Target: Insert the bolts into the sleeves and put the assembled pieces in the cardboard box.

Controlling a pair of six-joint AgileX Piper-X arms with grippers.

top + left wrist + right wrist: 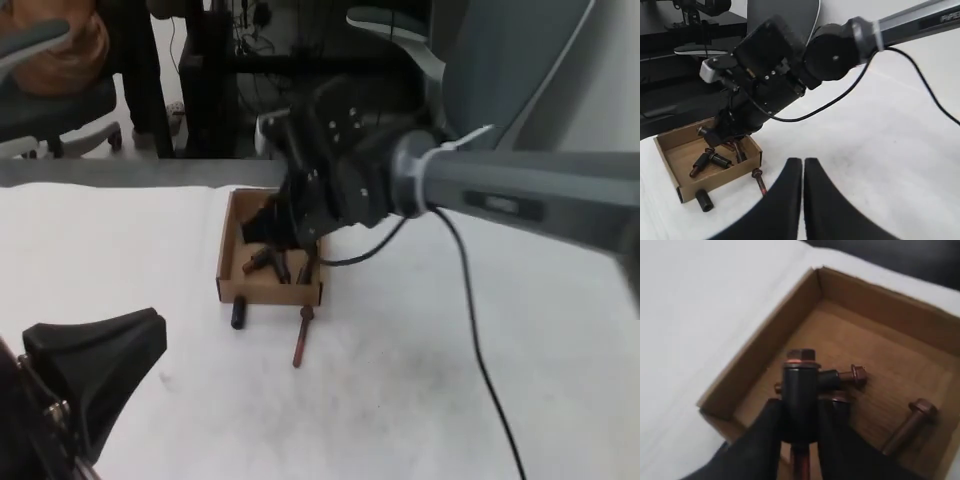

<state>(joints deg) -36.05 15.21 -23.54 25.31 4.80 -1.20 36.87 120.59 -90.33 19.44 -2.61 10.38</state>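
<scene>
One copper-coloured bolt (302,337) and one black cylindrical sleeve (238,314) lie on your white counter (400,400) beside the brown cardboard box (265,290). Your right gripper (801,412) clamps one sleeved bolt (800,385); your left gripper (803,167) is closed, empty.

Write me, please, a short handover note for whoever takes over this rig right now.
Right pincer: shut on an assembled piece, above the cardboard box.
Left pincer: shut, empty, back from the box.
Done: at least two assembled pieces lie in the box, beside what looks like a bare bolt.
To do: release the held piece; join the loose sleeve and loose bolt on the bench beside the box, then box them.
</scene>
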